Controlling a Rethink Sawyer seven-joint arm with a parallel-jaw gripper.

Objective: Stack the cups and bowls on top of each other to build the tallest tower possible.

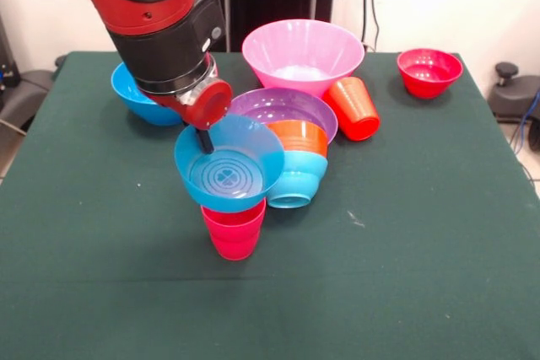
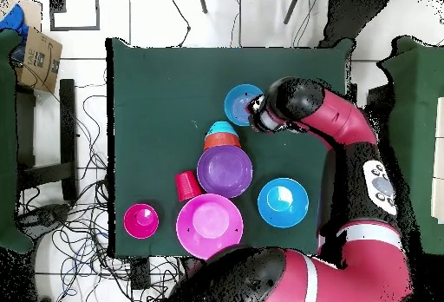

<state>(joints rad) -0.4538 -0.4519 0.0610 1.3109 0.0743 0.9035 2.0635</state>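
My gripper [image 1: 203,137] is shut on the rim of the small blue bowl [image 1: 229,168], with one black finger inside it. The bowl sits tilted on or just above the upright pinkish-red cup [image 1: 234,230]. In the overhead view the gripper [image 2: 255,108] is at the bowl [image 2: 241,103], and the cup is hidden under it. The orange bowl [image 1: 298,136] is nested in the light-blue bowl [image 1: 297,176], tipped against the purple bowl [image 1: 283,110]. The orange-red cup [image 1: 354,108] lies on its side beside the large pink bowl [image 1: 302,50].
The deep blue bowl [image 1: 137,97] stands behind my arm at the far left. The small red bowl [image 1: 429,70] stands alone at the far right. The green table [image 1: 405,242] carries all of them.
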